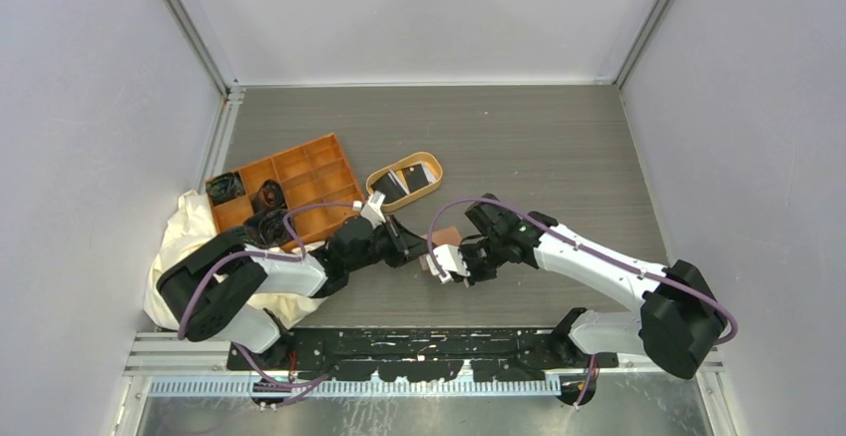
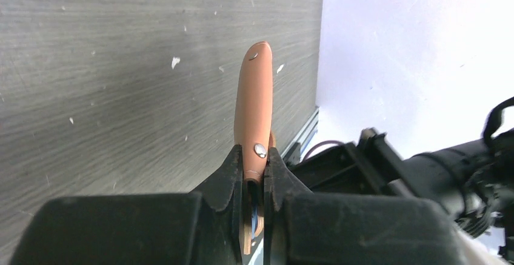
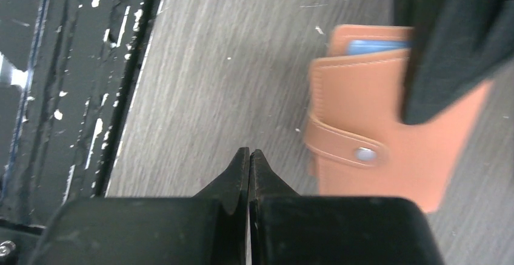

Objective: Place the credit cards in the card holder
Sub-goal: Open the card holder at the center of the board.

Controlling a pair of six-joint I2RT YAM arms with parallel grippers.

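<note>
Jaws of the right gripper (image 3: 249,156) are pressed tip to tip with nothing between them, low over the grey wood-grain table (image 3: 200,83); just beside them in the right wrist view is the card holder (image 3: 363,180), a small flat pinkish-brown leather-like wallet with a strap and metal snap and a blue card in it showing at its far edge; the left gripper (image 2: 253,167) is clamped tight on one edge of that wallet and presents it edge-on to its own camera; whether the wallet rests on the table or hangs just above it I cannot tell.

Farther out, seen from above, the other credit cards (image 1: 411,175), thin black rectangles with white patches, lie in an oval tan-rimmed tray (image 1: 440,171), close beside the left gripper; beside it sits an orange plastic compartment tray (image 1: 319,157).

My reading is that the holder is being readied, steadied by one arm, with a blue card already in it; the snap may be fastened, though the blur leaves that unsure. Next, the right jaws would have to part, then either catch the strap to open the wallet or reach the oval tray and pinch a card by its edge.
</note>
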